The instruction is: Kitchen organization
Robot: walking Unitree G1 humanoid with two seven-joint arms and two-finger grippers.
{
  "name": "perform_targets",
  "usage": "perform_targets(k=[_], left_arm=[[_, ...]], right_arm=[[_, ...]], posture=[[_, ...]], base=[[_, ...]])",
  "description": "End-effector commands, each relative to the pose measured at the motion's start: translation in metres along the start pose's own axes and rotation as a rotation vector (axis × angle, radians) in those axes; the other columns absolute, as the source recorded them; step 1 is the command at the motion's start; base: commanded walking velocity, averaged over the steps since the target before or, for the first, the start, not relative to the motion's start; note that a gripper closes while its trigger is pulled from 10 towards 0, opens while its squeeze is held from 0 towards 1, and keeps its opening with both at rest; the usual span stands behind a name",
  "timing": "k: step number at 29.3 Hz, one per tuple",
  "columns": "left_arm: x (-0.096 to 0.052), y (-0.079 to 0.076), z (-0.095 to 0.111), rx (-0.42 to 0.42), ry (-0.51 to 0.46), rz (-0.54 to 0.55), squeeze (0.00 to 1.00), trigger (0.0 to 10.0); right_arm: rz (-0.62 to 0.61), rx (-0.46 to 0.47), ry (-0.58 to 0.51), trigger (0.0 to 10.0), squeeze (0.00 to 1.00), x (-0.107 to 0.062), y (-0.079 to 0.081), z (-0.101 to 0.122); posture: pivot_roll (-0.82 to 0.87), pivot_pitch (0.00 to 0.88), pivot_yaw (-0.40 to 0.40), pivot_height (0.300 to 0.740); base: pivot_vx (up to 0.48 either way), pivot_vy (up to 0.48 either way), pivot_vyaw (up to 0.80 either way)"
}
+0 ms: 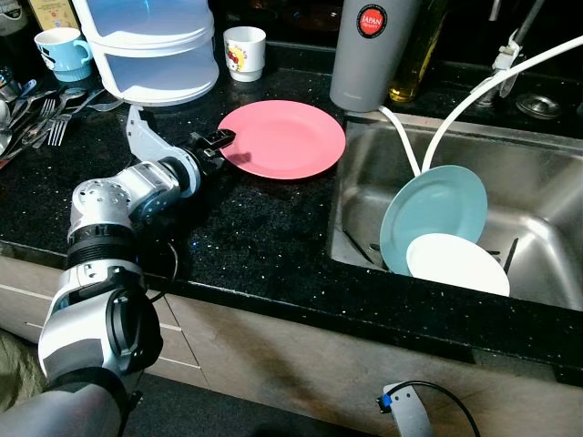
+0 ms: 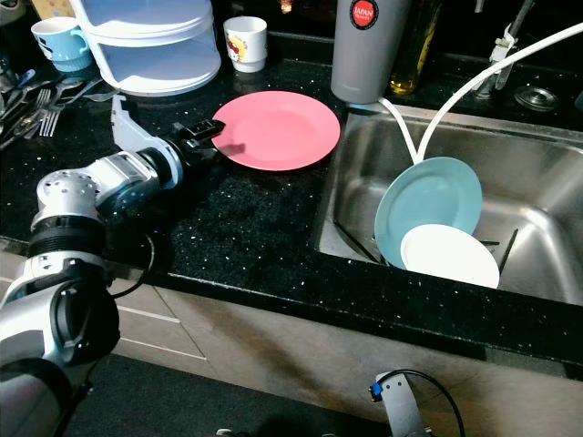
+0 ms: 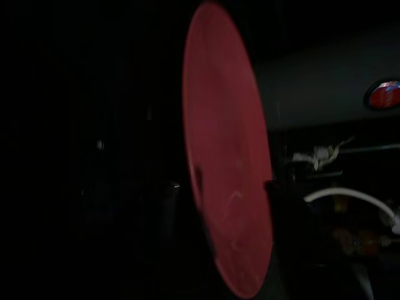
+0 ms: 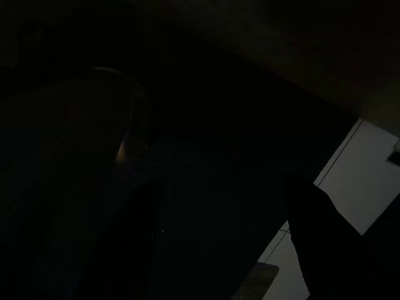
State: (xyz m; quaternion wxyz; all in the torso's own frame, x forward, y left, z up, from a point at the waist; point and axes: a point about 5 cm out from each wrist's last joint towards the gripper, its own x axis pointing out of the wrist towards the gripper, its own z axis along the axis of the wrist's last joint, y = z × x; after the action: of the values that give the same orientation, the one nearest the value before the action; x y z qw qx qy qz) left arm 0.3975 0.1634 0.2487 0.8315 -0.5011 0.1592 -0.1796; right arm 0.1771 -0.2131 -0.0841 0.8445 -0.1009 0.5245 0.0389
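Observation:
A pink plate [image 1: 287, 137] lies flat on the black speckled counter [image 1: 255, 237], just left of the steel sink [image 1: 537, 182]. My left gripper [image 1: 217, 148] is at the plate's left rim, open, with one black finger over the rim and the other by the counter. The left wrist view shows the pink plate [image 3: 225, 162] edge-on with a finger [image 3: 287, 237] beside its upper face. In the sink, a teal plate [image 1: 437, 205] leans upright with a white plate [image 1: 455, 264] in front of it. My right arm [image 1: 410, 414] hangs low by the cabinet front.
A grey flask [image 1: 369, 50] and an oil bottle [image 1: 414, 55] stand behind the plate. A white hose [image 1: 455, 109] runs into the sink. At the back left are a stacked translucent container [image 1: 155, 45], a white mug [image 1: 244, 52], a blue mug [image 1: 62, 53] and loose cutlery [image 1: 41, 114].

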Motion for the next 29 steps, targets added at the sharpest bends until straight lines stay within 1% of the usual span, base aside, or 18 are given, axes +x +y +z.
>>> perform_targets(k=[1,6,14,17,19,20,21,23,24,25,27,28,29], left_arm=[[0.004,-0.003,-0.007,-0.013,0.041,-0.016,0.00,0.0],[0.005,-0.003,-0.009,-0.012,0.060,-0.021,0.00,0.0],[0.003,0.003,-0.010,-0.019,0.062,-0.004,0.00,0.0],[0.002,0.001,-0.008,-0.017,0.047,-0.023,0.00,0.0],[0.001,-0.007,-0.006,-0.008,0.022,-0.082,0.00,0.0],[0.001,-0.007,-0.006,-0.008,0.022,-0.082,0.00,0.0],[0.001,-0.011,-0.006,-0.004,0.014,-0.109,0.00,0.0],[-0.001,-0.024,-0.008,0.018,0.010,-0.210,0.00,0.0],[-0.004,-0.034,-0.011,0.035,0.007,-0.300,0.00,0.0],[-0.004,-0.034,-0.011,0.035,0.007,-0.300,0.00,0.0],[-0.009,-0.046,-0.017,0.055,0.005,-0.402,0.00,0.0],[-0.009,-0.046,-0.017,0.055,0.005,-0.402,0.00,0.0],[-0.012,-0.054,-0.026,0.078,0.015,-0.476,0.00,0.0]], right_arm=[[-0.012,0.005,0.013,10.0,0.00,-0.001,-0.002,-0.006],[-0.013,0.004,0.012,10.0,0.00,-0.001,-0.002,-0.006],[-0.012,0.006,0.009,10.0,0.00,0.000,0.000,-0.006],[-0.012,0.007,0.008,10.0,0.00,0.000,0.000,-0.005],[-0.012,0.008,0.006,10.0,0.00,0.000,0.000,-0.005],[-0.012,0.008,0.006,10.0,0.00,0.000,0.000,-0.005],[-0.011,0.009,0.005,10.0,0.00,0.000,0.000,-0.004],[-0.012,0.011,0.002,10.0,0.00,0.000,0.000,-0.004],[-0.013,0.013,0.001,10.0,0.00,0.000,0.000,-0.004],[-0.013,0.013,0.001,10.0,0.00,0.000,0.000,-0.004],[-0.013,0.020,0.000,10.0,0.00,0.000,0.000,-0.004],[-0.013,0.020,0.000,10.0,0.00,0.000,0.000,-0.004],[-0.013,0.021,0.000,10.0,0.00,0.000,0.000,-0.004]], posture=[[-0.01,0.140,-0.010,0.740],[-0.01,0.120,-0.010,0.740],[-0.01,0.103,-0.005,0.740],[-0.01,0.103,-0.005,0.740],[-0.01,0.103,-0.005,0.740],[-0.01,0.103,-0.005,0.740],[-0.01,0.103,-0.005,0.740],[0.00,0.108,-0.007,0.740],[0.00,0.104,-0.007,0.740],[0.00,0.104,-0.007,0.740],[0.00,0.103,-0.008,0.740],[0.00,0.103,-0.008,0.740],[0.00,0.105,-0.009,0.740]], base=[[0.000,0.000,0.00],[0.000,0.000,0.00],[0.000,0.000,0.00],[0.000,0.000,0.00],[0.000,0.000,0.00],[0.000,0.000,0.00],[0.000,0.000,0.00],[0.000,0.000,0.00],[0.000,0.000,0.00],[0.000,0.000,0.00],[0.000,0.000,0.00],[0.000,0.000,0.00],[0.000,0.000,0.00]])
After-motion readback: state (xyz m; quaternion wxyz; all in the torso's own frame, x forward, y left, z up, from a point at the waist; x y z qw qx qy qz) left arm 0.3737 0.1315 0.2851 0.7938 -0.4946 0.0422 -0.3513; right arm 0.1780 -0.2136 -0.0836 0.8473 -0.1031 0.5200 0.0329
